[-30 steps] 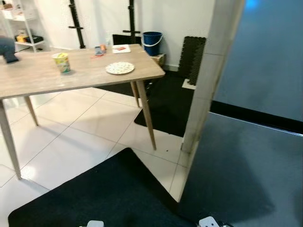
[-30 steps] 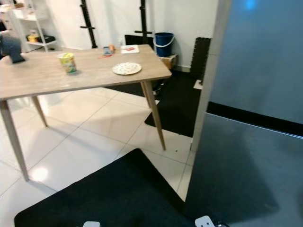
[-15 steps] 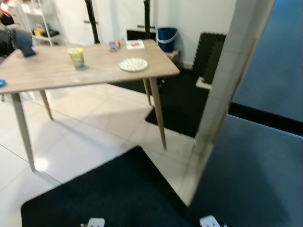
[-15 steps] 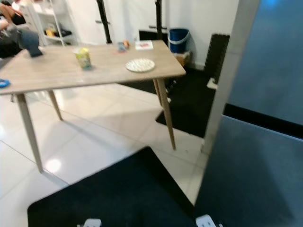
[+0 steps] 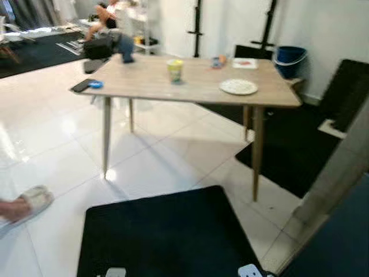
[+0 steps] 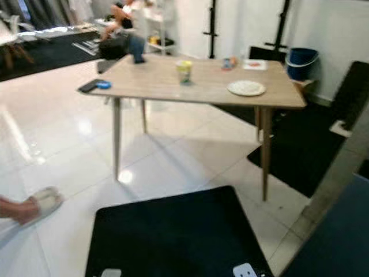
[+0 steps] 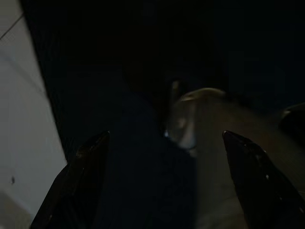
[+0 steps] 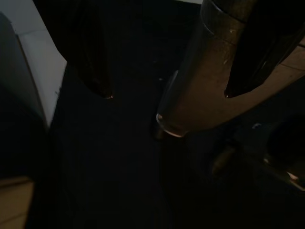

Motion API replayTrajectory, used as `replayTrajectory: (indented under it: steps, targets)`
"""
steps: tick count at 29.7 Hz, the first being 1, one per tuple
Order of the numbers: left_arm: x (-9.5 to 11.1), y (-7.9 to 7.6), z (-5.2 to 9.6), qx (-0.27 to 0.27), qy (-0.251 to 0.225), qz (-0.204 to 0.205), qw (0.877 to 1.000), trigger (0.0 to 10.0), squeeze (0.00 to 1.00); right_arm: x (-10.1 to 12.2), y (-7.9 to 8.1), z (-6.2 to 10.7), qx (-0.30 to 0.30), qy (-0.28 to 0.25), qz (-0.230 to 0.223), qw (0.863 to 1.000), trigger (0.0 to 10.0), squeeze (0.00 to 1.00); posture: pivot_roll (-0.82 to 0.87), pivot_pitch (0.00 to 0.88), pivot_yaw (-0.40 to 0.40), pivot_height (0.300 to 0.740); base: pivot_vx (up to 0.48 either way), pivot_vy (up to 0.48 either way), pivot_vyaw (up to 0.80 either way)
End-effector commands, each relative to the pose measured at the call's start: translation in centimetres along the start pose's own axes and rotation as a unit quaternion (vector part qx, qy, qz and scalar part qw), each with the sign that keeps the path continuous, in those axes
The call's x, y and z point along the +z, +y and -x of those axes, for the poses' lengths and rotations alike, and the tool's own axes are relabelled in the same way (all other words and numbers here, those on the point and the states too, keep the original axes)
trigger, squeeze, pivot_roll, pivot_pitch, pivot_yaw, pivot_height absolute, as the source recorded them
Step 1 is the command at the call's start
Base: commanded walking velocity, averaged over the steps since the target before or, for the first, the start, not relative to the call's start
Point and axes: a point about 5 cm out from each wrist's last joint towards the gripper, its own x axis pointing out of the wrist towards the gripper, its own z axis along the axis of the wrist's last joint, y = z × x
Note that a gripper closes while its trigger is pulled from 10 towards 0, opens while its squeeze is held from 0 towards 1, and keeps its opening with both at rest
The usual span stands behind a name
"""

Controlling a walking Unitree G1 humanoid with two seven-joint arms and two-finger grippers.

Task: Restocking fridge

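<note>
The fridge [image 5: 341,241] is a dark blue-grey door at the right edge, with its pale side panel [image 5: 333,180] facing the room. A wooden table [image 5: 144,86] stands ahead, carrying a yellow cup [image 5: 174,70] and a white patterned plate [image 5: 238,86]. Both arms hang idle over the black mat. In the dark left wrist view my left gripper [image 7: 164,138] is open with nothing between its fingers. The right gripper [image 8: 167,94] is also open and holds nothing; a silver leg tube lies behind it.
A black mat [image 5: 167,236] covers the floor at my feet. A person's foot in a pale slipper [image 5: 26,203] rests on the white tiles at the left. A blue bucket [image 5: 288,57] and black foam mats stand beyond the table. Another person sits far back [image 5: 109,11].
The camera has swung left: the fridge has slid to the right edge, the whole table has come into view, and the slippered foot has appeared. The arms still hang as before.
</note>
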Motion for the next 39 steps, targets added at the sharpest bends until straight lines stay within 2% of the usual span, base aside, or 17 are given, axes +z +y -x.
replayTrajectory:
  steps: [1, 10, 18, 39]
  targets:
    - [-0.19, 0.28, 0.08, 0.003, 0.005, -0.001, 1.000, 10.0, 0.00, -0.65, 0.05, 0.05, 0.001, 0.010, -0.004, 1.000, 10.0, 0.00, -0.02, 0.010, 0.004, 0.740, 0.000, 0.000, 0.78]
    - [-0.20, 0.21, 0.06, 0.001, 0.006, 0.006, 1.000, 10.0, 0.00, -0.68, -0.05, 0.06, -0.007, 0.011, -0.001, 1.000, 10.0, 0.00, -0.02, 0.010, 0.004, 0.740, 0.000, 0.000, 0.77]
    - [-0.22, 0.00, 0.04, -0.010, 0.007, 0.012, 1.000, 10.0, 0.00, -0.70, -0.19, 0.06, -0.022, 0.013, 0.009, 1.000, 10.0, 0.00, -0.02, 0.009, 0.002, 0.740, 0.000, 0.000, 0.00]
    - [-0.19, -0.27, 0.02, -0.025, 0.006, 0.003, 1.000, 10.0, 0.00, -0.74, -0.07, 0.03, -0.023, 0.016, 0.004, 1.000, 10.0, 0.00, -0.02, 0.009, 0.002, 0.740, 0.360, 0.000, 0.00]
